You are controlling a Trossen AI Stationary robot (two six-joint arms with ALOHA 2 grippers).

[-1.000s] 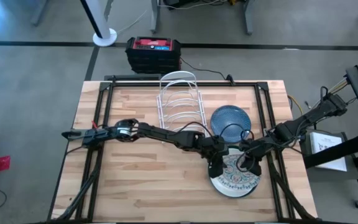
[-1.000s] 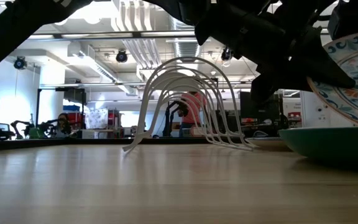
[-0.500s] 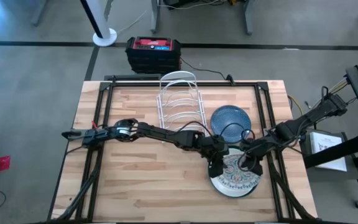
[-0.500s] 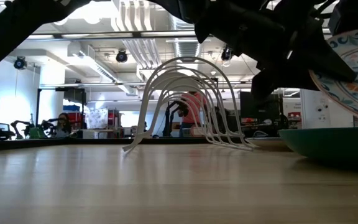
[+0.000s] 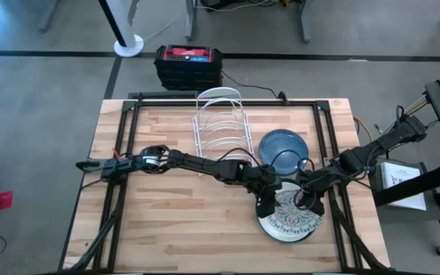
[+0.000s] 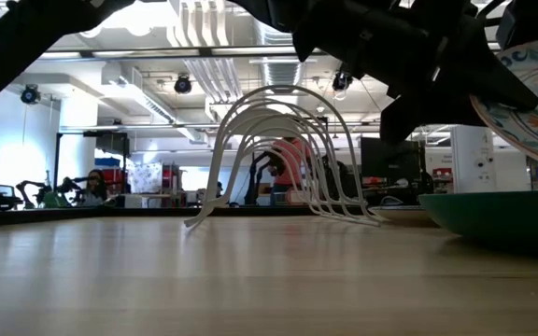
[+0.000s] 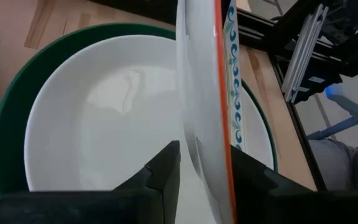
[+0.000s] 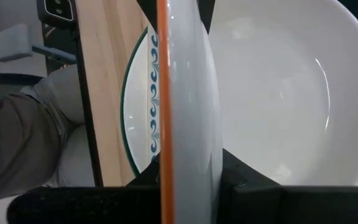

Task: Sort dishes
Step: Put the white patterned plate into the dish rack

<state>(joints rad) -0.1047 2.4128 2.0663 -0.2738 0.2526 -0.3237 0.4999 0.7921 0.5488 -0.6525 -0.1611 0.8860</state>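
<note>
The white floral dish (image 5: 287,220) hangs tilted (image 6: 530,93) near the table's right front, between my two grippers. My left gripper (image 5: 264,208) stands at the dish's left rim, part open around it. My right gripper (image 5: 309,202) is shut on the rim's far right part. Under the floral dish, the plain white dish (image 7: 104,124) lies inside the green dish (image 6: 493,213), which rests on the table. The blue speckled dish (image 5: 283,147) lies flat on the table behind them. My left gripper (image 7: 205,155) is part open around the floral dish's rim (image 7: 205,118), one finger on the white underside's side and one on the patterned face's side. The fingers come from the table's left, slanting down. The dish is tilted above the white dish. My right gripper (image 8: 188,158) pinches the floral dish's orange-edged rim (image 8: 178,118) between its two fingers, one on each face. The fingers come from the table's right, slanting down. The dish is seen edge-on and sits tilted over the white dish.
A white wire rack (image 5: 218,122) stands at the table's far middle, left of the blue dish. A black and red box (image 5: 189,65) sits on the floor beyond the far edge. The table's left half is bare wood.
The floral dish has risen a little above the green dish and stays tilted. Both arms stay almost where they were.
</note>
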